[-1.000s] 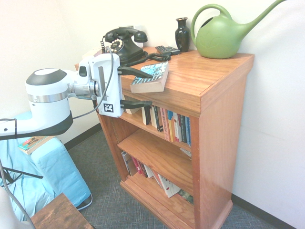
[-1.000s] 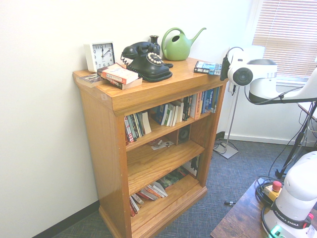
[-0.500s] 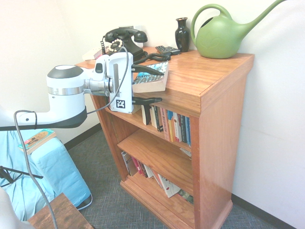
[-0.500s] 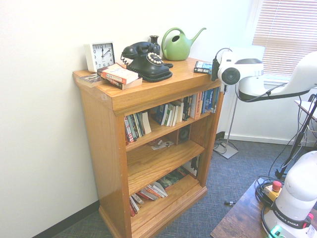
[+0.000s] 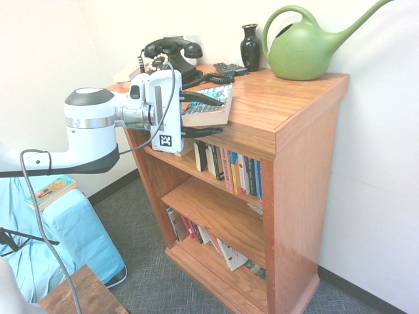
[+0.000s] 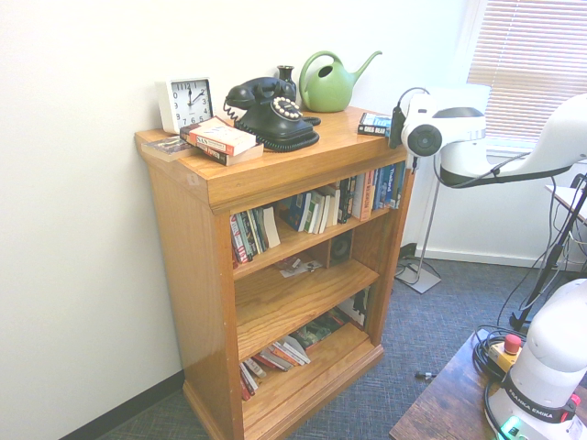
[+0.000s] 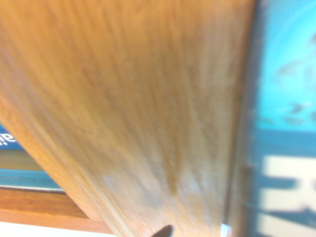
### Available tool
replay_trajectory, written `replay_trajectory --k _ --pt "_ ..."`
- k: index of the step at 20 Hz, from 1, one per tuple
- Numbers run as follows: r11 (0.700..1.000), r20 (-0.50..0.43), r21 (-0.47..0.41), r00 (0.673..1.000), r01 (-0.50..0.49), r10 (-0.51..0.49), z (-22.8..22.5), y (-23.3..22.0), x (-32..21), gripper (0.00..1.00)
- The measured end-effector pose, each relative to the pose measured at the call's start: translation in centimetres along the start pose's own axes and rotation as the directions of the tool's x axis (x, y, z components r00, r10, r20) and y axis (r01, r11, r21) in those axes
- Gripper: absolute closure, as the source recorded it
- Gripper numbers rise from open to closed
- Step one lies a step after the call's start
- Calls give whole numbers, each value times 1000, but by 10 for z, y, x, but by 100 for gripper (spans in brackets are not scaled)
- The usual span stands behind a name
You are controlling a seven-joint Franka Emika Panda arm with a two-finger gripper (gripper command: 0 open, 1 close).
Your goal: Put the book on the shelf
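A home-like study corner or small office. A wooden bookcase (image 6: 275,275) partly filled with books stands against a plain white wall, topped by a black rotary phone (image 6: 268,112), a white clock (image 6: 185,103), a dark vase (image 5: 250,46) and a green watering can (image 5: 308,47). Grey carpet (image 6: 413,367) covers the floor, and blinds (image 6: 532,64) hang over a window.

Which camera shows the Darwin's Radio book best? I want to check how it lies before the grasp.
The first exterior view: the book lies flat at the bookcase top's front edge, between the gripper's fingers. The second exterior view shows only its far end beside the arm. The wrist view shows a blurred patch of cover.
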State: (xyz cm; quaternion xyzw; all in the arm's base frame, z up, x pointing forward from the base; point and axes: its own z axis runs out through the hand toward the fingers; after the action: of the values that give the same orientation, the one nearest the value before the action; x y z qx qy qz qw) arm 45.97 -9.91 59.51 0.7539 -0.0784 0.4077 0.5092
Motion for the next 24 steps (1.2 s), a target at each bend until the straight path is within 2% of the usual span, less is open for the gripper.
replay_trajectory --k 5,17,20,24 --pt "1000 9 -15 1000 -16 16 2 9 -3 100" --pt "1000 5 -17 1000 -22 22 -10 0 -5 100" --pt "998 27 -7 998 -65 65 -11 5 -5 100" --pt "978 117 22 972 -208 204 -28 33 -2 100"
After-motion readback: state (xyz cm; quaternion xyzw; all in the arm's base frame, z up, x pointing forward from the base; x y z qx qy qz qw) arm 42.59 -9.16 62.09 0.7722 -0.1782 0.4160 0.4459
